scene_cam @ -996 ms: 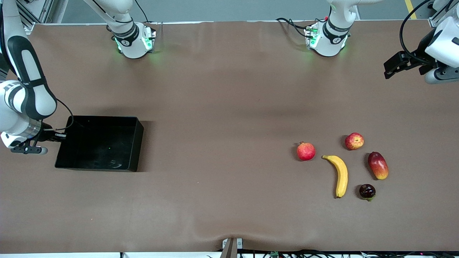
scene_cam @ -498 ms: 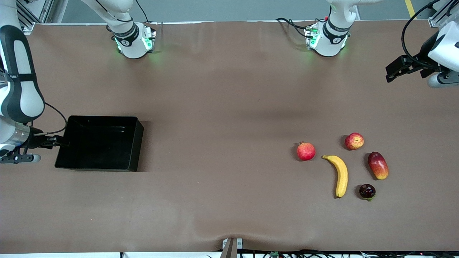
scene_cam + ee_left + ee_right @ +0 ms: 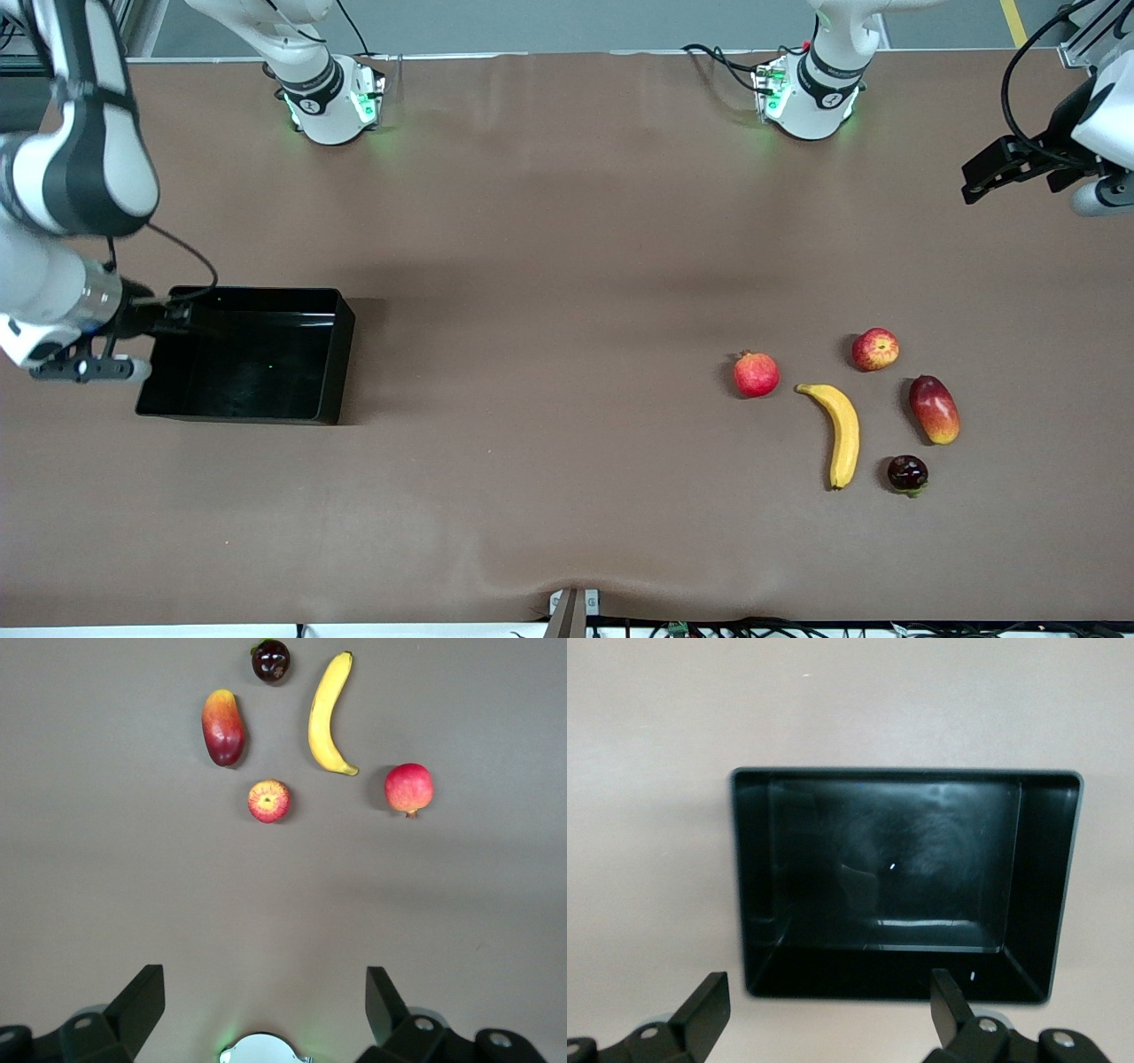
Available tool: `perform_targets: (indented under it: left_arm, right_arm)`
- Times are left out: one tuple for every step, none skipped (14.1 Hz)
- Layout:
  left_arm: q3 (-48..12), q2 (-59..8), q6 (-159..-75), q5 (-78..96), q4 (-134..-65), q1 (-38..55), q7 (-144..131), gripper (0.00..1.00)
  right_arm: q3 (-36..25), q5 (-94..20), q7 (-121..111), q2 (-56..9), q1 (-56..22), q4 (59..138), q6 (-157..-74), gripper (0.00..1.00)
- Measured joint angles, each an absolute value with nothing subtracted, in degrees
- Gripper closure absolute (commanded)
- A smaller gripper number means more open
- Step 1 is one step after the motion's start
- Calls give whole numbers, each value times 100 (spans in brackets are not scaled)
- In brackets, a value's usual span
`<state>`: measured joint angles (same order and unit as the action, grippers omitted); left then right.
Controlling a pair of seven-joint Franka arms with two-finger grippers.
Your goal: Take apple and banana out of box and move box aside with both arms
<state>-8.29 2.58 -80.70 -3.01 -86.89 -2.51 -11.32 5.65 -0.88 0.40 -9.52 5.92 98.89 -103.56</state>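
Observation:
The black open-top box (image 3: 248,354) (image 3: 895,877) sits empty toward the right arm's end of the table. My right gripper (image 3: 168,319) (image 3: 830,988) hangs open high above the box's outer wall, holding nothing. The yellow banana (image 3: 842,432) (image 3: 326,713) and the small red apple (image 3: 875,348) (image 3: 268,801) lie toward the left arm's end, the apple farther from the front camera. My left gripper (image 3: 983,173) (image 3: 266,983) is open and empty, up over bare table at that end, well away from the fruits.
A pinkish-red crowned fruit (image 3: 756,374), a red-to-yellow mango (image 3: 934,408) and a dark round fruit (image 3: 907,473) lie around the banana. Brown cloth (image 3: 549,292) covers the table. The arm bases (image 3: 332,97) stand along the edge farthest from the front camera.
The right gripper opened off the box's end wall, backed away, then rose and came back over that wall. The box stayed put. The left gripper drifted slightly outward.

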Motion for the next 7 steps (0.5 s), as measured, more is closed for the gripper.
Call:
perform_targets:
  left_arm:
    - [-827,263,-8070,-301,-8679,-268,-1132,0]
    - [-827,266,-8070,-301,-8673,-278,-1132,0]
    - [-827,266,-8071,-301,-8668,-282,-1132,0]
    - [-827,266,-8071,-301,-8663,-284,-1132,0]
    - [-827,266,-8071,-301,-8659,-285,-1132,0]
    - [-827,266,-8071,-301,-8653,-285,-1132,0]
    - [-827,266,-8071,-301,-8648,-285,-1132,0]
  right_arm:
    - [564,-87,71,-750,576,9890,-10221,0]
    - [545,-87,72,-585,580,9891,-10119,0]
    - [524,-87,72,-447,586,9892,-10024,0]
    - [504,-87,72,-345,591,9892,-9957,0]
    - [486,-87,72,-263,591,9891,-9901,0]
    - [459,-88,72,-182,583,9889,-9823,0]
    - [393,-89,72,-96,559,9886,-9711,0]
